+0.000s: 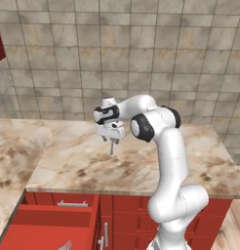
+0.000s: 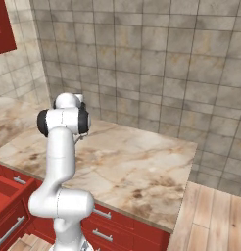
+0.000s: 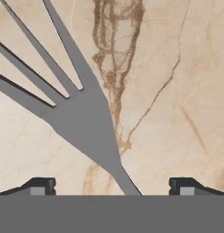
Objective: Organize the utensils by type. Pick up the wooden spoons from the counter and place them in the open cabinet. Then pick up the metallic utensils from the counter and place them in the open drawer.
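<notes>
Flat grey metal fork (image 3: 84, 123) lies below the spread hand (image 3: 111, 185) on veined beige counter (image 3: 177, 91).

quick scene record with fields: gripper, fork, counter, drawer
gripper: open, above the counter, pointing down
fork: grey metal fork lies on the counter below the spread fingertips, tines pointing away from the hand; whether a finger touches it, cannot tell
counter: beige marbled slab over red fronts
drawer: red drawer pulled open at lower left of the left base view, a grey utensil lying in it
</notes>
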